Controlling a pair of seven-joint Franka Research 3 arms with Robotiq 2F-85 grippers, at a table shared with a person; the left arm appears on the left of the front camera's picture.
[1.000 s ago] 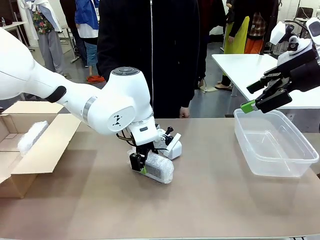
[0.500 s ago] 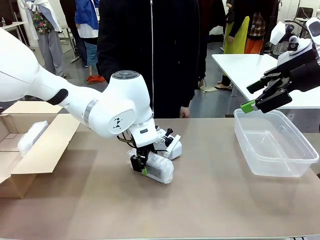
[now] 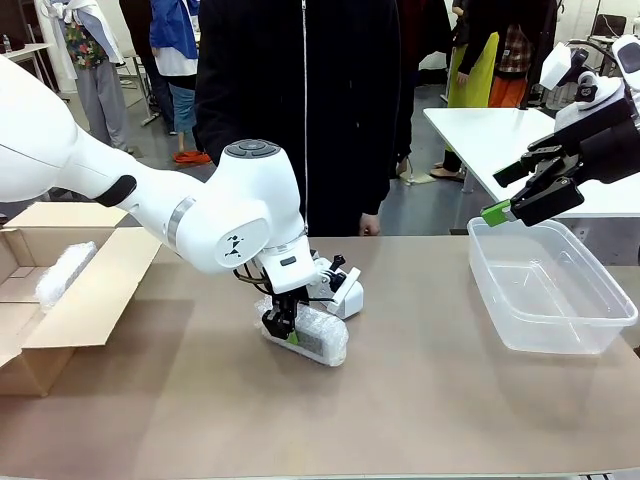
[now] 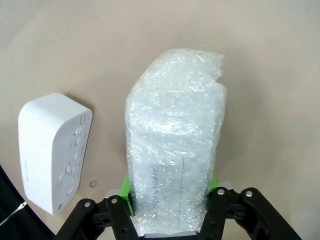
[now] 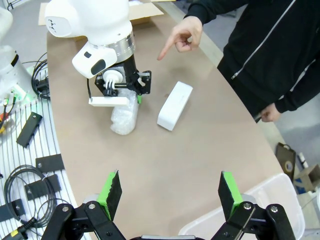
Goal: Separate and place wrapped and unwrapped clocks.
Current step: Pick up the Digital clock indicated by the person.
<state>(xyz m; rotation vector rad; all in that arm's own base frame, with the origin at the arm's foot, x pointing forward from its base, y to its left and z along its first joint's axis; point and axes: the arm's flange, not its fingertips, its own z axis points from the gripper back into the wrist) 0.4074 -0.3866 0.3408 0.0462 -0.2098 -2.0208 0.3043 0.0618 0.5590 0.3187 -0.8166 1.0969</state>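
A wrapped clock [image 3: 318, 338] in bubble plastic lies at the middle of the table, and my left gripper [image 3: 283, 326] is shut on its left end. In the left wrist view the green pads [image 4: 126, 192] press both sides of the wrapped clock [image 4: 175, 140]. The unwrapped clock [image 3: 346, 296], a smooth white block, lies just behind it and apart from it, dotted face showing [image 4: 52, 150]. Another wrapped clock [image 3: 65, 272] rests in the cardboard box. My right gripper [image 3: 512, 205] hangs open above the clear bin's far left corner, holding nothing.
An open cardboard box [image 3: 95, 300] stands at the left edge. A clear plastic bin [image 3: 545, 290] stands at the right. A person in black stands at the far side, one hand [image 5: 182, 36] pointing down at the table. Cables and parts [image 5: 30, 165] lie beside the table.
My left gripper's fingers have closed on the wrapped clock at the table's middle. The right arm has not moved.
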